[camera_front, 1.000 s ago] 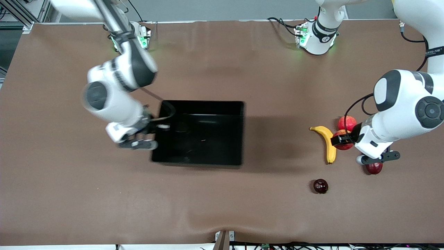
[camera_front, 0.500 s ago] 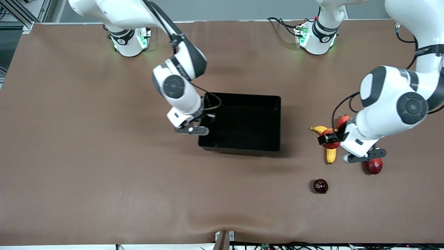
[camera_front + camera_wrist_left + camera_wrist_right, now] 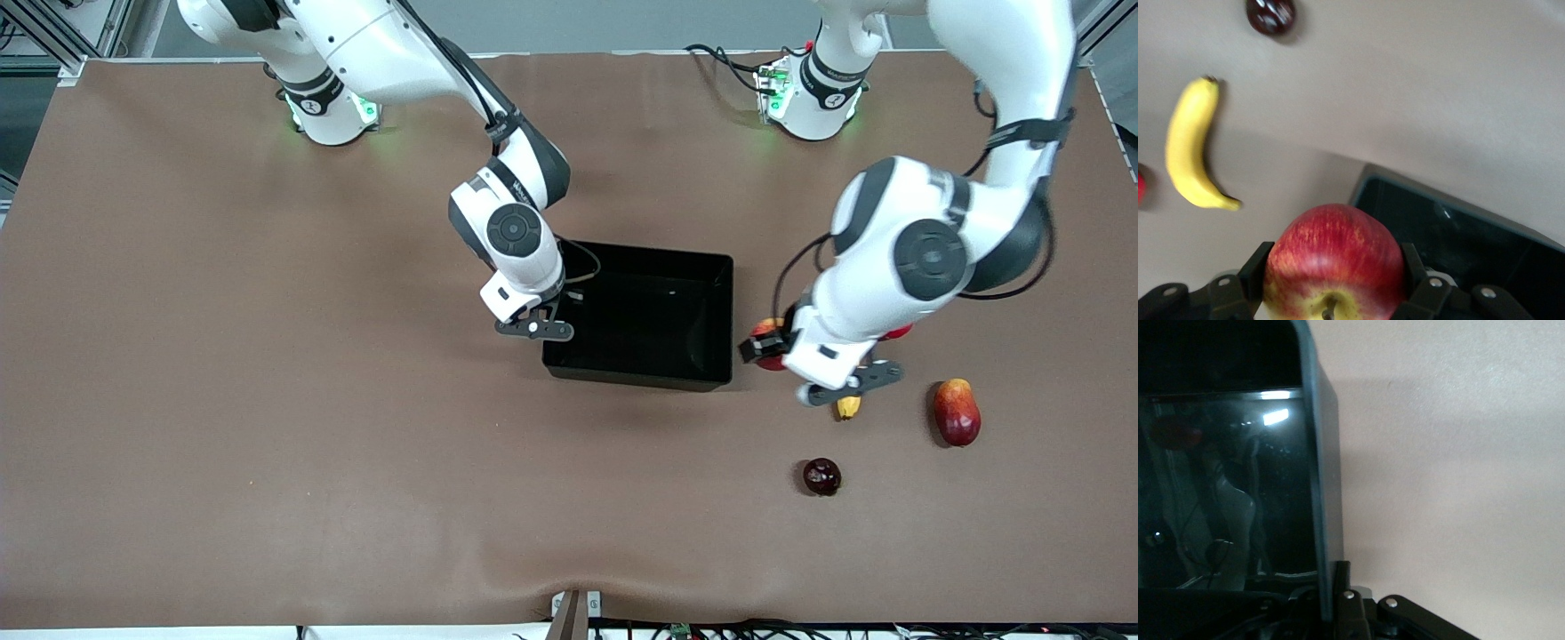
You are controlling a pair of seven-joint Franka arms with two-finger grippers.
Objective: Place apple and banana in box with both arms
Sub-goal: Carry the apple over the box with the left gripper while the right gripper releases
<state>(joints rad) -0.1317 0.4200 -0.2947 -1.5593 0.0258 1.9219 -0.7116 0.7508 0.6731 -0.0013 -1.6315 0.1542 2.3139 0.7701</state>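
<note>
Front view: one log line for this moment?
left pincer: shut on apple, beside box | right pincer: shut on box wall | banana: on table

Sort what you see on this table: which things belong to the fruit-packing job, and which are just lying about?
Job:
- apple, held by left gripper
- banana, on the table
- box, wall gripped by right gripper

Lying about:
- red-and-yellow fruit
- dark round fruit

The box (image 3: 653, 316) sits mid-table; the banana (image 3: 1191, 147) lies beside it, toward the left arm's end.
</note>
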